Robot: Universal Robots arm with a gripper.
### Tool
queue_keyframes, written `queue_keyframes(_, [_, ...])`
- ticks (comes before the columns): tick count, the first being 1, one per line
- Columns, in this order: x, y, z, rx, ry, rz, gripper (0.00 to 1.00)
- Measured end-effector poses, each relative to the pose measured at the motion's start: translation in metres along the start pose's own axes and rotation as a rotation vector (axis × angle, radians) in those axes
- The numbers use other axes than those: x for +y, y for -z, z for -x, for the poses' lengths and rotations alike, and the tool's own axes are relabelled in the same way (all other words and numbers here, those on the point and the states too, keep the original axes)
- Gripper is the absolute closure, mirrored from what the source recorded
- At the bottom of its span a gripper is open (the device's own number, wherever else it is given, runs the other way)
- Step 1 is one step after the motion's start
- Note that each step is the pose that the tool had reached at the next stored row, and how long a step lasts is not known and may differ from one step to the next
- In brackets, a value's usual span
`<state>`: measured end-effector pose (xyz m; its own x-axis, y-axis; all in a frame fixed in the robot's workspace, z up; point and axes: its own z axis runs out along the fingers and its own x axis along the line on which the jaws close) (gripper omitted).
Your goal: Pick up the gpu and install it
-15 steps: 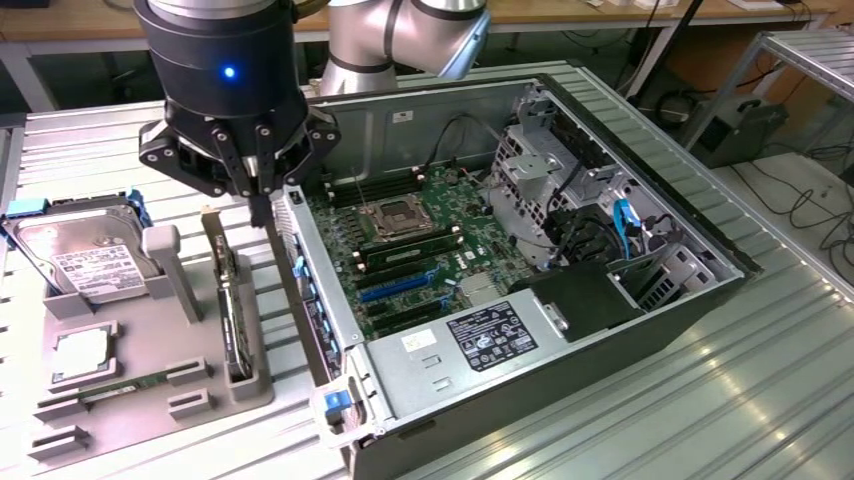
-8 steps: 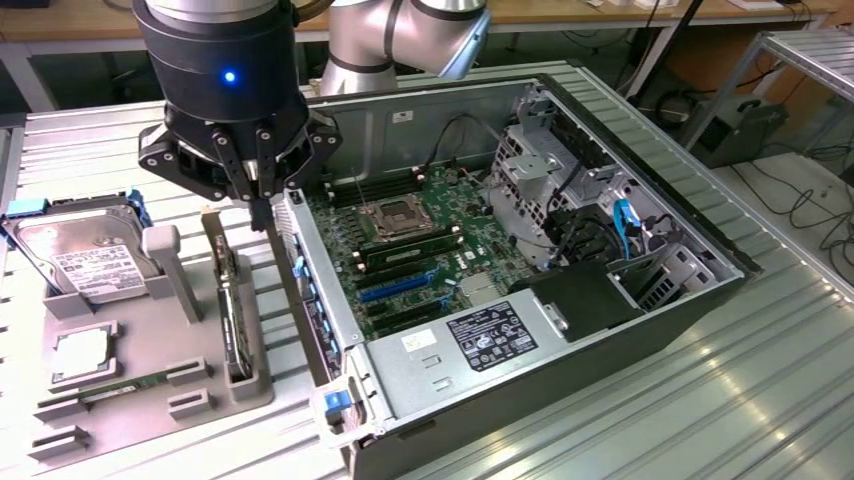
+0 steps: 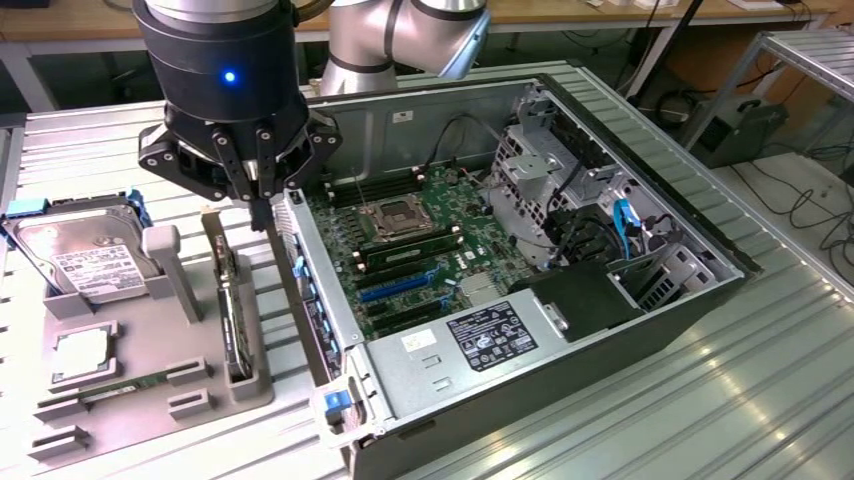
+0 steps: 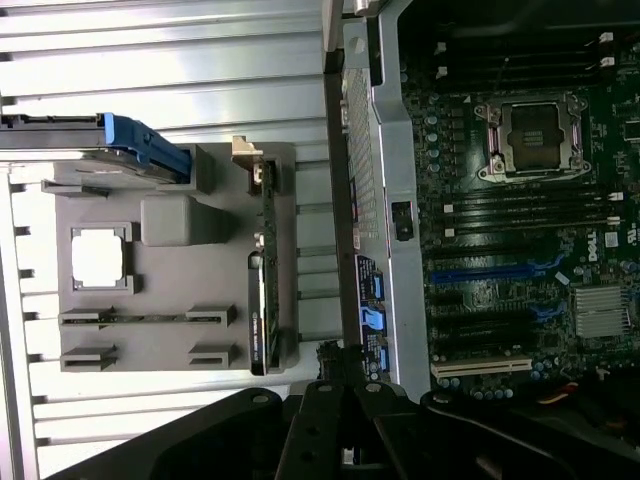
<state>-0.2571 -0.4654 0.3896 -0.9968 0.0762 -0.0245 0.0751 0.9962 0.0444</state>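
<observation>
Gripper (image 3: 263, 218), jaws pressed together and seemingly empty, hangs near one gpu (image 3: 236, 325) standing in one tray (image 3: 147, 335).

**Arm down, pincer shut**

Silver-jointed arm (image 3: 394, 40) bends over at the exterior view's top. Black wrist (image 3: 214, 45) hangs vertical, blue light (image 3: 230, 76) lit on its side. Pincer (image 3: 259, 205) points straight down, dark fingers (image 3: 248, 180) drawn together to a narrow tip. Side linkages splay out above it.
</observation>
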Motion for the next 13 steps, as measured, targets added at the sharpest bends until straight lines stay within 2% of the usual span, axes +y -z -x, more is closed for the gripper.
queue_keyframes(4, [0.0,0.0,0.0,0.0001,0.0,-0.0001,0.89])
queue_keyframes(7, [0.0,0.0,0.0,0.0,0.0,-0.0001,0.7])
queue_keyframes(8, [0.0,0.0,0.0,0.0,0.0,0.0,0.7])
queue_keyframes(10, [0.0,0.0,0.0,0.0,0.0,0.0,0.58])
queue_keyframes(13, [0.0,0.0,0.0,0.0001,0.0,-0.0001,0.58])
